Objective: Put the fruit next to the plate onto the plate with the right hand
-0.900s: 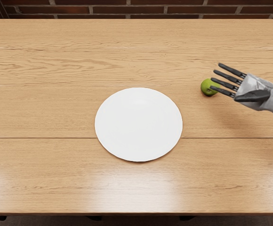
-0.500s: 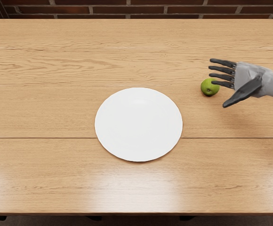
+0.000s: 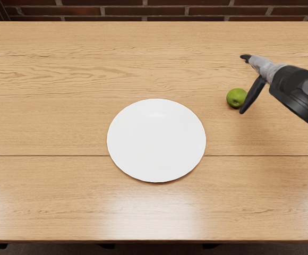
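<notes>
A small green fruit (image 3: pixel 237 98) lies on the wooden table to the right of a round white plate (image 3: pixel 156 139), a short gap away from its rim. My right hand (image 3: pixel 244 84) reaches in from the right edge and hovers just right of the fruit. It is turned edge-on to the camera and open: the fingers (image 3: pixel 248 58) point up and left beyond the fruit, and the thumb (image 3: pixel 249 100) hangs down beside it. Nothing is held. The plate has nothing on it. The left arm is out of view.
The wooden table (image 3: pixel 63 79) stretches wide to the left and in front of the plate. A brick wall (image 3: pixel 143 9) runs along the table's far edge.
My right hand has rolled from a flat spread pose to edge-on and drawn closer to the fruit, the thumb now right beside it. Fruit and plate have not moved.
</notes>
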Controlling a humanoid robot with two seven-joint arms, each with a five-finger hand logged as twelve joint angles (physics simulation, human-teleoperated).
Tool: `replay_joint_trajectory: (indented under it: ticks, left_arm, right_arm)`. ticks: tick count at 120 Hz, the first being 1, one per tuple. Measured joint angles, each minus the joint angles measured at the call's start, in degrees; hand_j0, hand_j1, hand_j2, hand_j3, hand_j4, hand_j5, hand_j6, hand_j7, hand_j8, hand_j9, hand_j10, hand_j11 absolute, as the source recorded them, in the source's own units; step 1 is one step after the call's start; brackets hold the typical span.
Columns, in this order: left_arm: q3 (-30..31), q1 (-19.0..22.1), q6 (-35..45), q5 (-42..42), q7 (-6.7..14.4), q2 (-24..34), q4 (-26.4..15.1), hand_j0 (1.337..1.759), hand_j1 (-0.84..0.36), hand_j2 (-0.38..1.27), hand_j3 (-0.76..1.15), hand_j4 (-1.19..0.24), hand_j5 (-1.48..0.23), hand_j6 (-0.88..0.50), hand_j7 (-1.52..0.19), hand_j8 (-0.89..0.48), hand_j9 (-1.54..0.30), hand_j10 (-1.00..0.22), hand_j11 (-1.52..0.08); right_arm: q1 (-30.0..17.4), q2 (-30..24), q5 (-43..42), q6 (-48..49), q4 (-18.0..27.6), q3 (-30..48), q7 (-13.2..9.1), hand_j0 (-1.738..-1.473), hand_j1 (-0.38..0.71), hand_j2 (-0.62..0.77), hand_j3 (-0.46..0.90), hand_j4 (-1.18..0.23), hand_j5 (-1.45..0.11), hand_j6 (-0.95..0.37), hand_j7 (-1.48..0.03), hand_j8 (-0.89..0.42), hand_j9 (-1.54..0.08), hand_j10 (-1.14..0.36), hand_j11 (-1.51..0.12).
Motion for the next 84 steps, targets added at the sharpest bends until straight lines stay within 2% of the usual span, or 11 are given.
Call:
replay_joint_trajectory:
  ticks: [10,21,37,66,84]
  left_arm:
    - [0.00,0.00,0.00,0.00,0.00,0.00,0.00,1.658,0.34,0.00,0.00,-0.01,-0.01,-0.01,-0.01,-0.01,-0.01,-0.01,-0.01]
    - [0.00,0.00,0.00,0.00,0.00,0.00,0.01,1.658,0.34,0.00,0.00,-0.01,-0.01,-0.01,-0.01,-0.01,-0.01,-0.01,-0.01]
    - [0.00,0.00,0.00,0.00,0.00,0.00,0.01,1.658,0.34,0.00,0.00,-0.01,-0.01,-0.01,-0.01,-0.01,-0.01,-0.01,-0.01]
    - [0.00,0.00,0.00,0.00,0.00,0.00,0.01,1.658,0.34,0.00,0.00,-0.01,-0.01,-0.01,-0.01,-0.01,-0.01,-0.01,-0.01]
    - [0.00,0.00,0.00,0.00,0.00,0.00,0.02,1.658,0.34,0.00,0.00,-0.01,-0.01,-0.01,-0.01,-0.01,-0.01,-0.01,-0.01]
  right_arm:
    - [5.68,4.81,3.10,-6.69,-1.96,-10.99,0.00,-1.658,-0.32,0.00,0.00,-0.03,-0.03,-0.03,-0.03,-0.03,-0.03,-0.03,-0.03]
    - [11.47,12.04,8.73,-12.10,-6.24,-23.59,0.00,-1.658,-0.31,-0.01,0.00,-0.04,-0.04,-0.04,-0.04,-0.04,-0.04,-0.04,-0.04]
    - [15.25,18.87,13.87,-16.28,-11.48,-35.48,0.00,-1.658,-0.30,-0.01,0.00,-0.04,-0.05,-0.04,-0.05,-0.04,-0.05,-0.04,-0.05]
    - [14.34,24.33,16.19,-17.75,-14.47,-42.03,0.00,-1.658,-0.29,-0.01,0.00,-0.05,-0.07,-0.05,-0.06,-0.05,-0.07,-0.05,-0.06]
    - [12.87,25.07,16.34,-17.88,-15.29,-43.18,0.00,-1.658,-0.21,-0.02,0.00,-0.12,-0.15,-0.12,-0.15,-0.12,-0.15,-0.12,-0.15]
